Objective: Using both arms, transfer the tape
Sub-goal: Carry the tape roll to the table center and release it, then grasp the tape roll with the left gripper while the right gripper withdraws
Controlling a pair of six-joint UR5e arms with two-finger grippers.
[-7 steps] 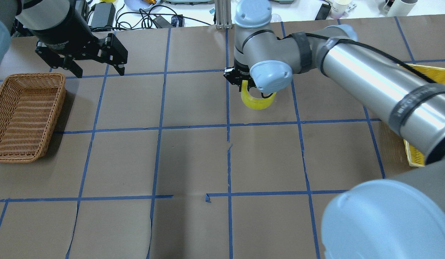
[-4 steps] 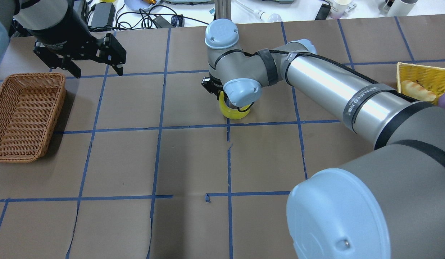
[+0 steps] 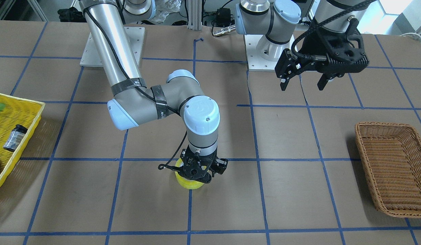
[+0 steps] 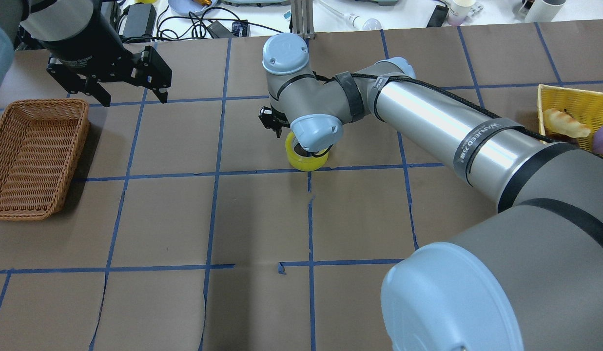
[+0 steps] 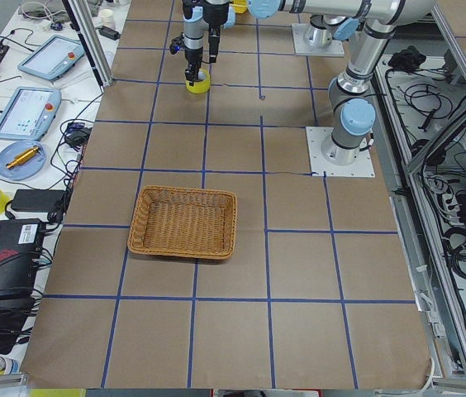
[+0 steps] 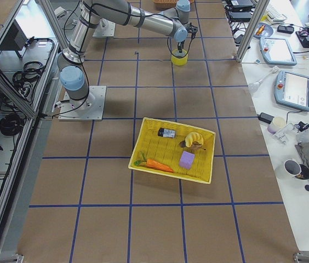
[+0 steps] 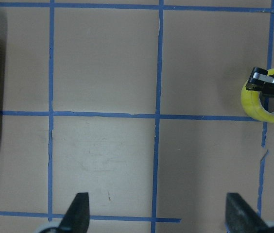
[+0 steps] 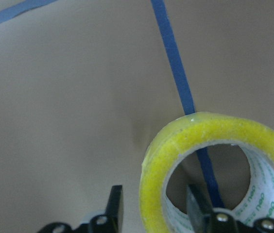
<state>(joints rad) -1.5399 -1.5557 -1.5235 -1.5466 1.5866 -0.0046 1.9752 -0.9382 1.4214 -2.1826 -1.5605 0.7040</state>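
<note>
Yellow tape [image 4: 295,160] sits low at the brown paper tabletop [image 4: 262,219], just toward 12 o'clock from its centre in the overhead view, beside a crossing of blue lines. The jaws of the right arm [image 4: 428,117] are opening around its wall, one finger inside the ring. The jaws of the left arm [image 4: 72,34] hang wide apart at 10 o'clock. A wicker basket [image 4: 33,156] lies at 9 o'clock.

translucent yellow roll of packing tape [image 4: 299,162] with whitish core, hole upward, low over a blue grid line near mid-table, its wall let go by the right arm's black gripper [image 3: 197,173], left arm's black gripper [image 4: 134,99] spread wide, well apart
</note>
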